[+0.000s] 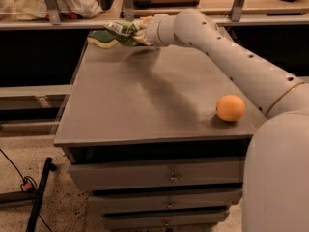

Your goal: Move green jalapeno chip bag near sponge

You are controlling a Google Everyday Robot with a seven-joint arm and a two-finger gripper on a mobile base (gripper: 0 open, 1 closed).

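My gripper (139,33) is at the far left corner of the grey table (145,105), at the end of the white arm that reaches in from the right. It is opening around the green jalapeno chip bag (120,29), a crumpled green and white bag just above the tabletop. The sponge (99,38), dark green over pale yellow, lies on the table's far left corner. The bag sits right beside it and partly over its right end. The bag hides most of the fingers.
An orange round fruit (230,108) lies near the table's right front edge. Drawers (169,178) are below the tabletop. A shelf rail with cloth and metal posts (50,4) runs behind the table. A black pole (38,197) and cable lie on the floor at left.
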